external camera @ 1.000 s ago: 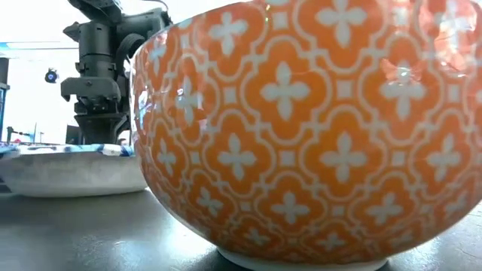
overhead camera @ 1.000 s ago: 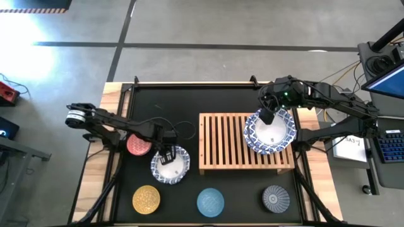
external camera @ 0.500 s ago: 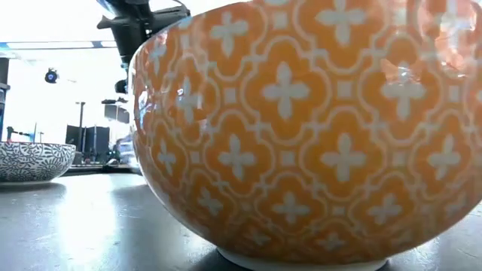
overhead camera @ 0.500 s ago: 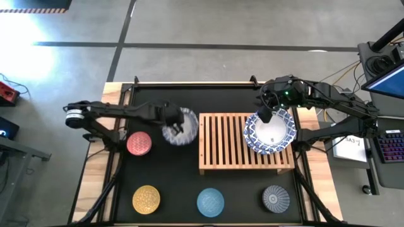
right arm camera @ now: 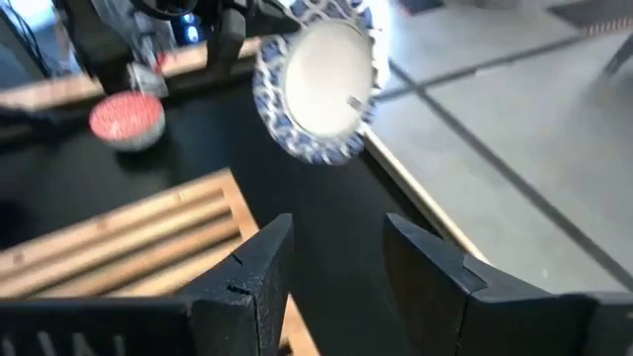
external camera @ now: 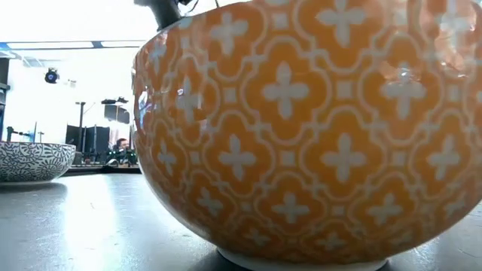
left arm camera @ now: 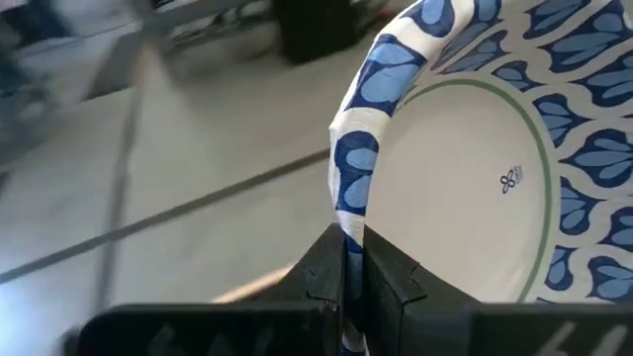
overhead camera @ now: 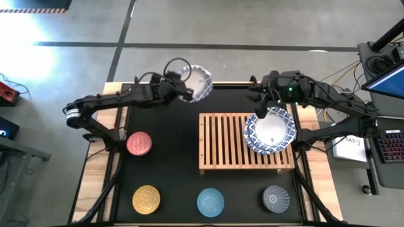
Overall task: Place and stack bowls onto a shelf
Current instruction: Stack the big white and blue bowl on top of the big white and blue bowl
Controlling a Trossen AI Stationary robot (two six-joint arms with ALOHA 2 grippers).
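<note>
Left gripper (overhead camera: 178, 89) fingers pinch a white bowl (overhead camera: 193, 82) by its rim, airborne at the counter's (overhead camera: 177, 164) 12 o'clock edge. Right gripper (overhead camera: 260, 108), fingers apart and empty, hovers at 11 o'clock of the bowl stack (overhead camera: 270, 131) on the shelf (overhead camera: 221, 144).

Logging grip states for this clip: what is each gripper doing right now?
Left gripper: shut on the rim of a white bowl.
Right gripper: open, holding nothing.

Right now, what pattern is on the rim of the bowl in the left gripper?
Blue leaf-shaped marks on white, on the bowl; clearest in the left wrist view.
</note>
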